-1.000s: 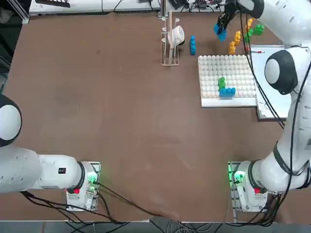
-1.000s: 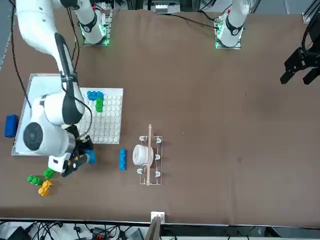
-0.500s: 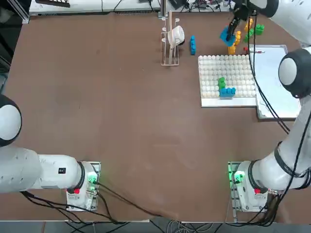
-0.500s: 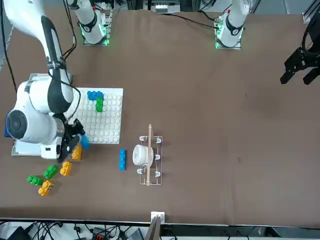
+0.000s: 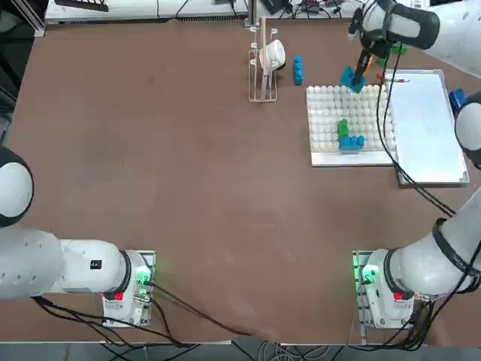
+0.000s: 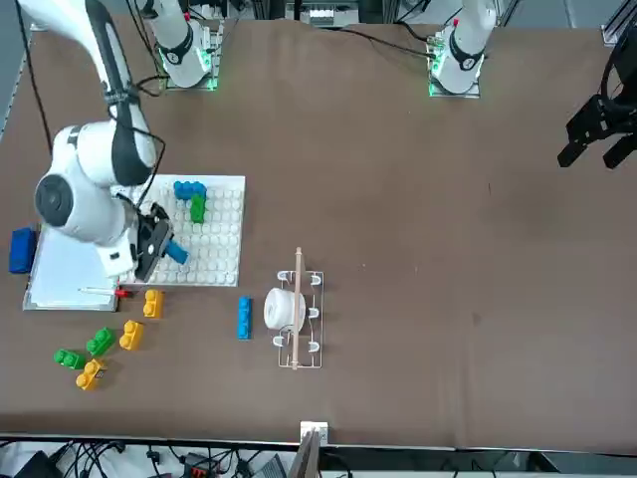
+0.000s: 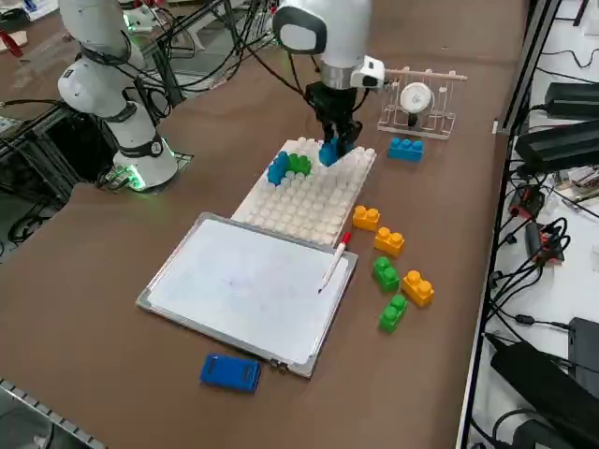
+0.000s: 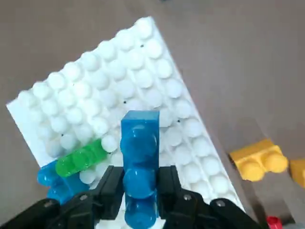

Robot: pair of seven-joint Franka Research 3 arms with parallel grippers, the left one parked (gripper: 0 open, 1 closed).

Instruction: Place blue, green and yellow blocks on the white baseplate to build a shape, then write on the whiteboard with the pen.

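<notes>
Carried in from the loose-brick pile beyond the plate, right gripper (image 8: 139, 202) now hangs over the white baseplate's (image 5: 376, 154) far edge, jaws clamped on a blue block (image 8: 139, 162). Green brick (image 5: 343, 128) and blue brick (image 5: 352, 141) already seated. Building step underway. Next: align studs beside them, press down.

Matte brown tabletop (image 5: 188, 188), plain, no pattern.
Square white plastic baseplate (image 5: 368, 154), right of centre in the top view, covered in a regular grid of round white studs.
On it: one bright green studded brick (image 5: 343, 128) and one bright blue studded brick (image 5: 352, 141).
Black two-finger right gripper (image 8: 140, 191) clamps a blue brick (image 8: 139, 157).
Smooth white whiteboard with silver-grey frame (image 7: 248, 285).
Pale pen with red end (image 7: 335, 260).
Loose bricks, lower right of side view: orange-yellow (image 7: 366, 218) and green (image 7: 386, 272).
</notes>
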